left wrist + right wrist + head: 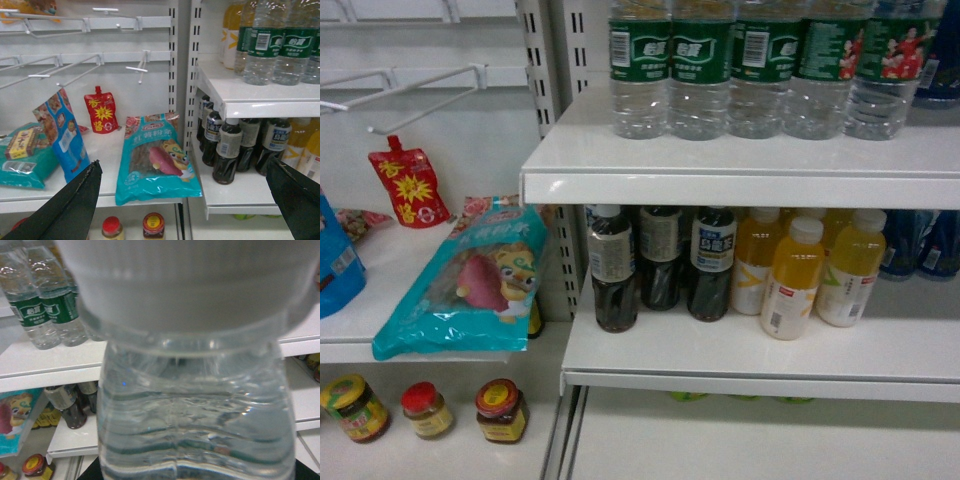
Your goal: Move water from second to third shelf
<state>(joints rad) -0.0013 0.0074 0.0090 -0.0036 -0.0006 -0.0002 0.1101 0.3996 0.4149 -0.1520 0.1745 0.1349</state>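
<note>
The left gripper (pixel 185 200) hangs before the snack shelf, its dark fingers (pixel 75 200) spread wide with nothing between them, framing a teal snack bag (pixel 155 160). Right of it, green-labelled bottles (pixel 760 60) stand in a row on the upper shelf (pixel 720 165) (dark drinks below). The water (pixel 195 410) fills the right wrist view, cap close to the lens; the right fingers' state cannot be told.

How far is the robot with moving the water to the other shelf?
Done, it seems: one water bottle fills the right wrist view, apparently lifted off the shelf. In hand: carrying it. Left: setting it on the other shelf, not yet shown. The left gripper hangs open, empty.
</note>
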